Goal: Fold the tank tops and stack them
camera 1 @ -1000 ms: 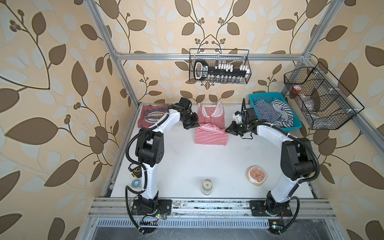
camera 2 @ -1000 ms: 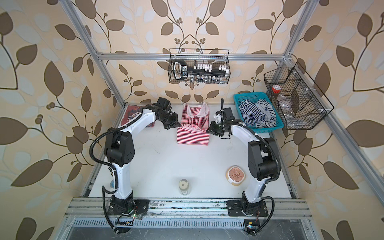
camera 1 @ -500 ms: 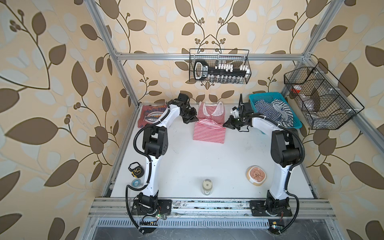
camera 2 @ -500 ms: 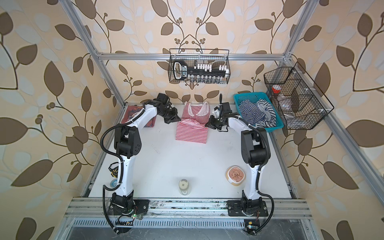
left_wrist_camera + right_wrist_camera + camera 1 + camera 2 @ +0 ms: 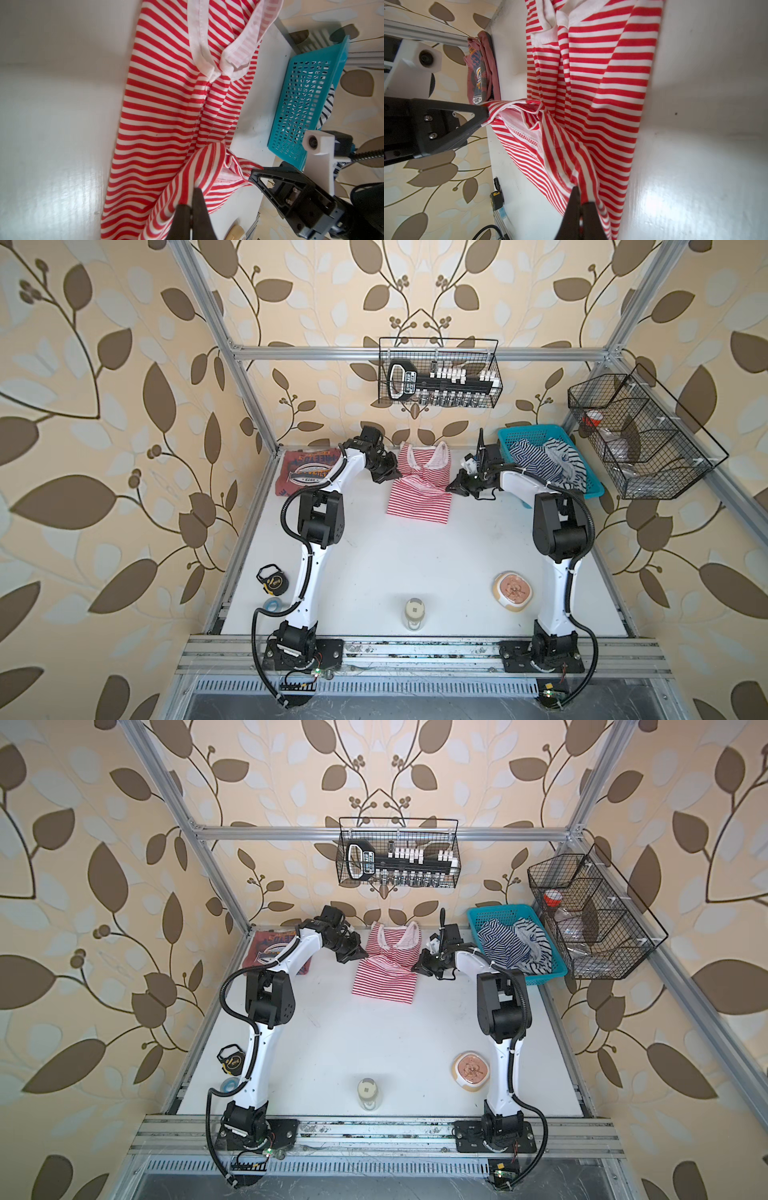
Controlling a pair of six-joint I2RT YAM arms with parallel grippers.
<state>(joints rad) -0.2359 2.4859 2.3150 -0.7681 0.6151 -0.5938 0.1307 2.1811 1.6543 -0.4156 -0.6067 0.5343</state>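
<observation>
Both pairs of jaws are closed on cloth. The left jaws pinch one hem corner of the striped top (image 5: 166, 108) and the right jaws pinch the other. In both wrist views the fabric gathers into the closed tips and hangs from them, lifted off the bench (image 5: 415, 564). In both top views the two pairs stand at either side of the top, about halfway along its length.

Against a second ago, we see the left arm (image 5: 353, 460) and the right arm (image 5: 519, 485) stretched farther toward the far edge, and the pinched corners have travelled a little that way with them. The near fold line has crept back from the front edge, so the doubled part seems to have grown. The white-trimmed neckline lies by the middle of the far edge.

We judge the half-fold under way but unfinished: the hem has not reached the neckline, and neither corner is set down. The red printed top (image 5: 307, 475) lies folded in the far left corner, well apart from the striped one, so stacking is yet to come. The blue basket (image 5: 301, 99) in the far right corner holds more striped cloth.
</observation>
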